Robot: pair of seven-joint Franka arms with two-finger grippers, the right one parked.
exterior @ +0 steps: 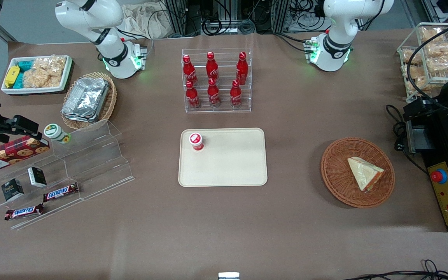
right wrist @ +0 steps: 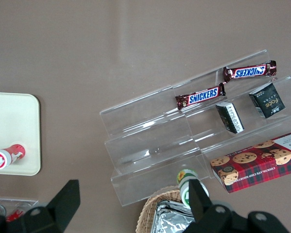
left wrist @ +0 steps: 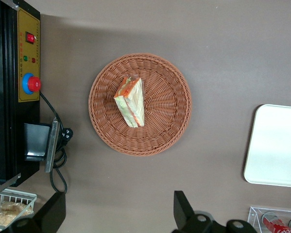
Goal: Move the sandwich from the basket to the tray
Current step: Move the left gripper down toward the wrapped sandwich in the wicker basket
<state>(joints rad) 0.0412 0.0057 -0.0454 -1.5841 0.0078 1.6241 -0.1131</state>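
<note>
Front view: the sandwich (exterior: pixel 365 172) lies flat in the round basket (exterior: pixel 340 186), toward the working arm's end of the table, its orange filling edge facing the near rim. The tray (exterior: pixel 228 163) sits at mid-table, well apart from the basket, bare except for a small red-capped cup (exterior: pixel 196 141) standing near its corner farther from the camera, on the parked arm's side. The working arm's wrist is mostly out of this view, so nothing of the hand can be read here. Left wrist view: the gripper (left wrist: pixel 118 213) hangs high above the table, its two dark fingers (left wrist: pixel 184 211) set wide apart and empty; the sandwich (left wrist: pixel 130 102) and basket (left wrist: pixel 169 126) lie below it, not yet between the fingers, and a corner of the tray (left wrist: pixel 276 145) shows at the frame's edge. Right wrist view: only the snack shelf (right wrist: pixel 184 141) and the tray's cup corner; nothing bearing on the grasp. Judgement: the step in hand is the approach, with the pick not yet begun. The next move calls for centring over the wedge, descending, and closing across its thickness without snagging the wicker or slipping on the plastic wrap; release should land on bare tray away from the cup.
</note>
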